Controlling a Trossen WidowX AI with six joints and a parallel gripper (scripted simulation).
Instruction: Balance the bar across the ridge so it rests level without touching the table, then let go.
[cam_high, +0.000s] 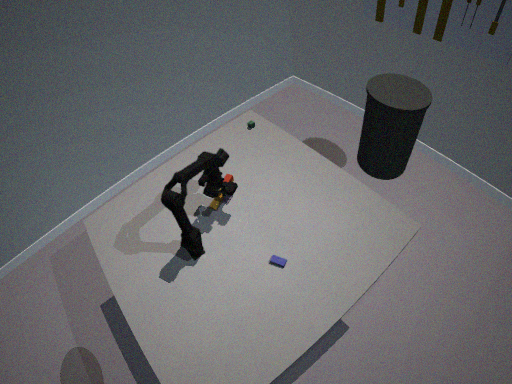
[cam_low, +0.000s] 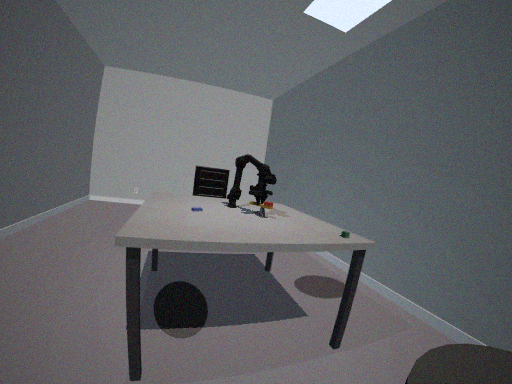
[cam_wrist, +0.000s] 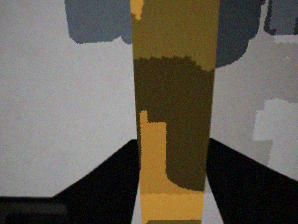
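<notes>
The orange bar (cam_high: 215, 204) (cam_low: 253, 203) (cam_wrist: 154, 175) has a red block (cam_high: 228, 178) (cam_low: 269, 204) at its far end. My gripper (cam_high: 221, 193) (cam_low: 260, 200) (cam_wrist: 171, 146) points down and is shut on the bar, with one black finger on each side of it in the wrist view. In the exterior view the bar looks roughly level and above the table (cam_high: 320, 225) (cam_low: 200, 230). A small purplish piece (cam_high: 228, 199), perhaps the ridge, shows under the bar beside the gripper. The arm hides most of it, and whether the bar touches it cannot be told.
A blue block (cam_high: 278, 261) (cam_low: 197, 209) lies on the table on the other side of the arm's base. A small green cube (cam_high: 251, 124) (cam_low: 345, 234) sits near a table corner. A large dark bin (cam_high: 389, 135) stands on the floor beyond the table.
</notes>
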